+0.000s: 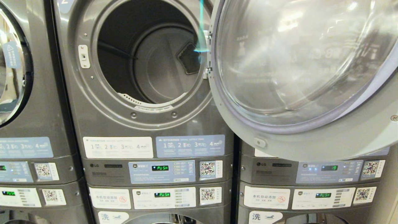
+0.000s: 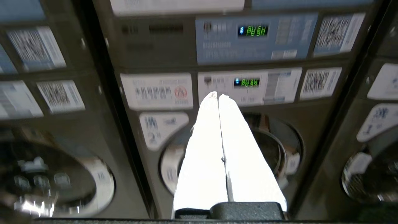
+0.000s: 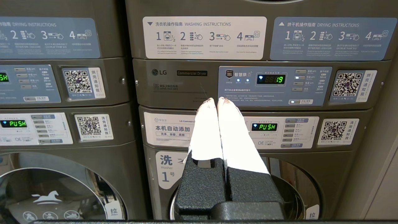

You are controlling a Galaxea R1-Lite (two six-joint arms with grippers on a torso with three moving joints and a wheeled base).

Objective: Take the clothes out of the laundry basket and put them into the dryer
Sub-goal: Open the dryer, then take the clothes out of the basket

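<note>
Closest to you in each wrist view are white fingers pressed tip to tip with nothing between them: the left gripper (image 2: 217, 96) faces the lower control panels of the middle stack, and the right gripper (image 3: 216, 101) sits in front of the neighbouring stack, near its commercial dryer panel (image 3: 261, 82). Both hang low, outside the head view, so you can judge neither is carrying laundry. Up top, the dryer door (image 1: 298, 77) stands swung wide to the right, which leaves the round mouth of the dryer drum (image 1: 149, 59) clear for loading. You cannot see any clothes in the part of the drum that shows. You also will not find the laundry basket or its clothes in any view, so the next pick likely means looking away from the machines first.
</note>
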